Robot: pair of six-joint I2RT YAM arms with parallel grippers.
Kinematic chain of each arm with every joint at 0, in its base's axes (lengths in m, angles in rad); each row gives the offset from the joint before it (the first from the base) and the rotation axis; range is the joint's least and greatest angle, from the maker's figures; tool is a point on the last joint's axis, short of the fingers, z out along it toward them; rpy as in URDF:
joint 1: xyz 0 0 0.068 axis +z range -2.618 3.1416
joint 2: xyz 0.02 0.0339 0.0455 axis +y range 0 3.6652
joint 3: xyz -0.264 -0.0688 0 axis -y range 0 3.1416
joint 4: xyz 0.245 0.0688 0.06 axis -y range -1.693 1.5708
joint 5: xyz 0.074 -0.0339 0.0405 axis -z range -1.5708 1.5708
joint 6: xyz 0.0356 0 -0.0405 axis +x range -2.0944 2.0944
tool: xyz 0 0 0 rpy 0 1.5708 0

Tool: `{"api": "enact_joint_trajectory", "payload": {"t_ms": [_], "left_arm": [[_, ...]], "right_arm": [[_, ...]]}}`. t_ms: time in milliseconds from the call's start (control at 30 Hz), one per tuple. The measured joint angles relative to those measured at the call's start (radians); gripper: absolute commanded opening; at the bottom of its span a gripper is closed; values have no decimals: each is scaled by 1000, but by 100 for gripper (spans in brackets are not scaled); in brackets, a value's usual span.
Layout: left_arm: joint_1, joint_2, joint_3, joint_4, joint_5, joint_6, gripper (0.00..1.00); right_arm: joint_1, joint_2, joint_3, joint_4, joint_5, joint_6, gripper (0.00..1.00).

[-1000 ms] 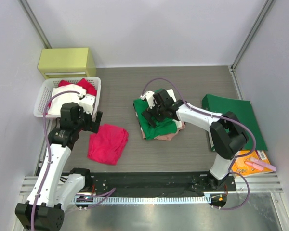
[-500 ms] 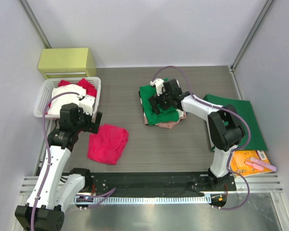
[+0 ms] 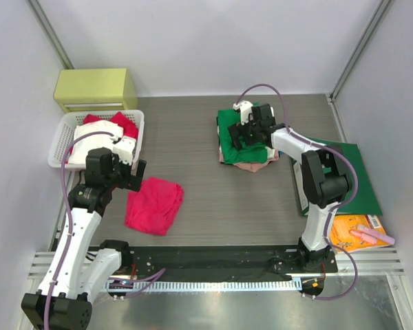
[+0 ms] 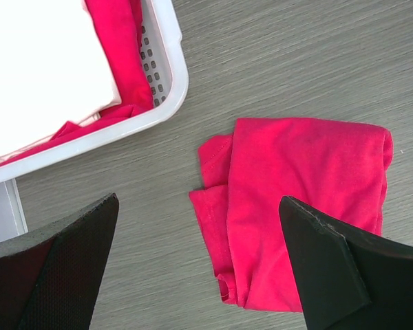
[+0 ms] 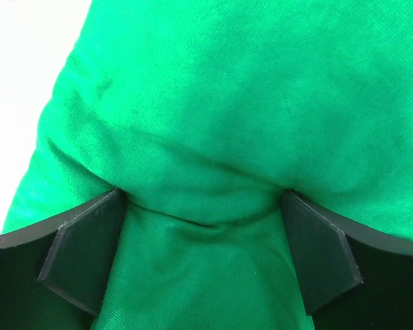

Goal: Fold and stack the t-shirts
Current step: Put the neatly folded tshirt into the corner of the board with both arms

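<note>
1. Left tool (image 4: 198, 198): jaws stand wide and hold nothing. It hangs above the table (image 3: 193, 137), over the edge of the pinkish-red t-shirt (image 3: 153, 205) that faces the basket.
2. Pinkish-red t-shirt: roughly folded, lying alone on the table at about 8 o'clock from the table's middle. It is just beside the white basket (image 3: 55, 151) and not touching it.
3. Right tool (image 5: 200, 196): jaws stand wide, pressed down into the green t-shirt (image 3: 227, 127). The wrist view shows green cloth bunched between the two fingers and touching their inner faces. No pinch is visible.
4. Green t-shirt: on top of the pale beige-pink t-shirt (image 3: 251, 165), whose edge shows at the 6 o'clock side of the pile. The pile sits at about 1 o'clock from the table's middle.
5. Basket: at 10 o'clock, holding a white cloth (image 3: 96, 132) and a red cloth (image 3: 124, 122).
6. Yellow-green box (image 3: 95, 86): at 12 o'clock of the basket, against the back wall.
7. Dark-green folder (image 3: 344, 172): flat on the table at 3 o'clock, near the pile.
</note>
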Motion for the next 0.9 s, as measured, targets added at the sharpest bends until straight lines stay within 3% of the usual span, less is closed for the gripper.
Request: {"api": "enact_joint_trajectory", "payload": {"t_ms": [233,600,900], "left_arm": [[0,2,0,-4,7,0,100],[0,8,0,-5,8,0,100],[0,13,0,-5,19,0,100]], "right_arm": [[-71,11,5,35,-3,-7,100],[-76,3,23,10,3,1,100],[-89,-146,220,-146,55,47,100]]}}
